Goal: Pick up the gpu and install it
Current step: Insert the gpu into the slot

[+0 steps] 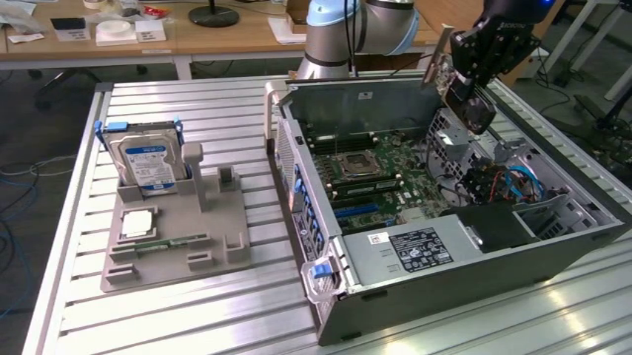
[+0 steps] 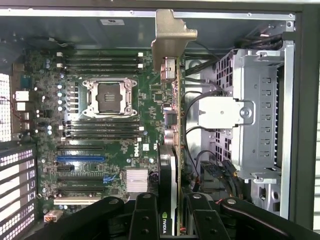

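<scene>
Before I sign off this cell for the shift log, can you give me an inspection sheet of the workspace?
Surface: slatted metal table, carrying an open computer case and a grey parts holder.
Job's things: gpu held above the open case, over the motherboard, not seated in a slot.
Clutter: hard drive standing in the holder; memory stick lying flat in it.
Tool: shut on the gpu.
Cables: blue cables inside the case; loose floor cables at the exterior view's left.
Surroundings: wooden desk behind, with small boxes.
</scene>
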`<state>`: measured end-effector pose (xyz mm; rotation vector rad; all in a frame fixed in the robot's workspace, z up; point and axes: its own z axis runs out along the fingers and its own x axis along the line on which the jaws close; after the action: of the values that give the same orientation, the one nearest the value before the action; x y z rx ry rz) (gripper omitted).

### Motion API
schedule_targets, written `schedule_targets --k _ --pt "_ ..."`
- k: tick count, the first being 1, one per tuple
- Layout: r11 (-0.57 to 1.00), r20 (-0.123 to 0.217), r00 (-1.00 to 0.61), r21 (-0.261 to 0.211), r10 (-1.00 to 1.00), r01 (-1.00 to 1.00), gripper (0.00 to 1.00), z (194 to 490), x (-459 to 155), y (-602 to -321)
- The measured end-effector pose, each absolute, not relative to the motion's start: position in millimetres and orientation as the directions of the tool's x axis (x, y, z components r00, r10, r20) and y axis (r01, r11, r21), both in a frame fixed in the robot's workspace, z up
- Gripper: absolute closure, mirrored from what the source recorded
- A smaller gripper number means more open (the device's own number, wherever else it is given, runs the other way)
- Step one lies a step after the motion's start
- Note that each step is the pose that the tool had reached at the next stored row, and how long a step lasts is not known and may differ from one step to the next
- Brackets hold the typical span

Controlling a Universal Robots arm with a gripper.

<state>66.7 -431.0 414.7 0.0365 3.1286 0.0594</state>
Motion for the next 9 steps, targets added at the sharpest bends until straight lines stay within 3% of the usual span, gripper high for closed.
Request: schedule_targets --k 9 --pt "0.997 -0.012 -0.998 0.038 -0.066 -0.067 0.73 414.7 66.7 -431.0"
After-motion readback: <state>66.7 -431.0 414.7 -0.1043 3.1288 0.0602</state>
